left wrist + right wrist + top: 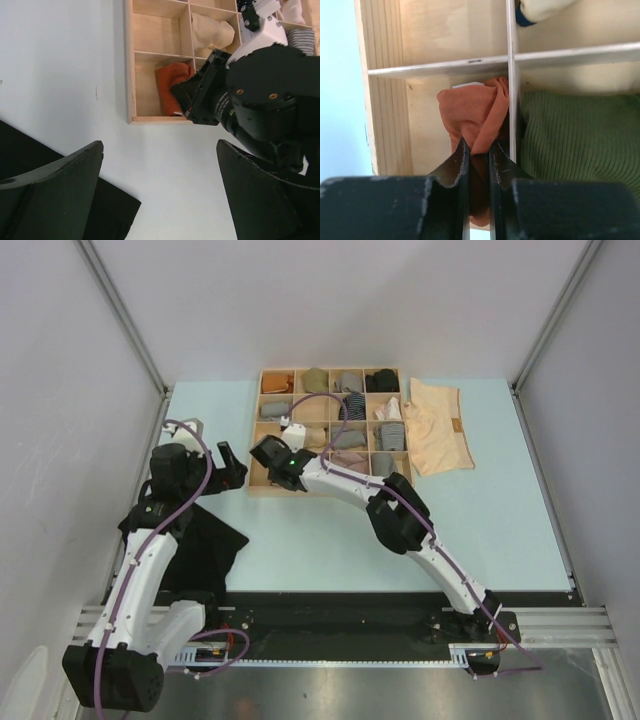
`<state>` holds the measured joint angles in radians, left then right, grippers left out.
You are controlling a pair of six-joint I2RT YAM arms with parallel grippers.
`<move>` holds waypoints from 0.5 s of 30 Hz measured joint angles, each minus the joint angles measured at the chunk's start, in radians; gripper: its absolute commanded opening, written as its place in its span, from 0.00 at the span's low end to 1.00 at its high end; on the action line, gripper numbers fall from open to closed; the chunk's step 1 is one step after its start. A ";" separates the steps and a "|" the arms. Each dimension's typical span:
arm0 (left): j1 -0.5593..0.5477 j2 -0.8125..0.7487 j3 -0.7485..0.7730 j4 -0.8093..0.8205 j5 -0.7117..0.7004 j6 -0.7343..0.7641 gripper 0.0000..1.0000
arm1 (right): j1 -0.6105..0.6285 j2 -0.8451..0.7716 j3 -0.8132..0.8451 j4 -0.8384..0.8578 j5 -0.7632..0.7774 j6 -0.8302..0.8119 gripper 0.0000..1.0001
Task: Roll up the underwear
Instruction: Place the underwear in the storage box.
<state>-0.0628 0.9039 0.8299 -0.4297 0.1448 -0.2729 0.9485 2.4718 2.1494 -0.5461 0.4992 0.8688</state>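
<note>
— Where is the rust-orange cloth underwear (475,112) sitting?
— It is sitting bunched in the near-left corner compartment of the pale wooden grid tray (129,60). The right jaws are pinching a fold of it, drawn close together on the cloth.
— And the others?
— The black cloth underwear (215,545) is lying on the pale blue counter (320,550) beside the left arm (140,575). The pale cream underwear with the small tan label (438,430) is lying flat just beside the tray's right side. That is making three garments, not counting the other cloths in the tray.
— What are the left jaws doing?
— They are hovering spread wide over bare counter near the tray's corner, gripping nothing.
— What is surrounding all this?
— Plain grey-white wall panels are closing in three sides, and a metal rail (560,622) is running along the near edge. The tray is showing four rows of four compartments. A green ribbed cloth (570,135) is filling the one next door. The right arm (400,515) is crossing the near rows, hiding some. Two arms, one tray.
</note>
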 measured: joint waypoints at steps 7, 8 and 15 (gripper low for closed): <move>0.000 -0.024 0.000 0.001 0.019 -0.014 1.00 | 0.012 0.030 0.034 -0.019 0.043 0.014 0.10; 0.000 -0.025 0.000 0.001 0.020 -0.014 1.00 | 0.012 0.031 0.035 -0.019 0.042 0.015 0.22; 0.000 -0.031 -0.010 0.002 0.019 -0.015 1.00 | 0.016 0.024 0.032 0.043 0.012 -0.022 0.60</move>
<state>-0.0628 0.8726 0.8200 -0.4282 0.1642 -0.2878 0.9649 2.4958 2.1818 -0.5034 0.5114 0.8471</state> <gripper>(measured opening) 0.996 0.513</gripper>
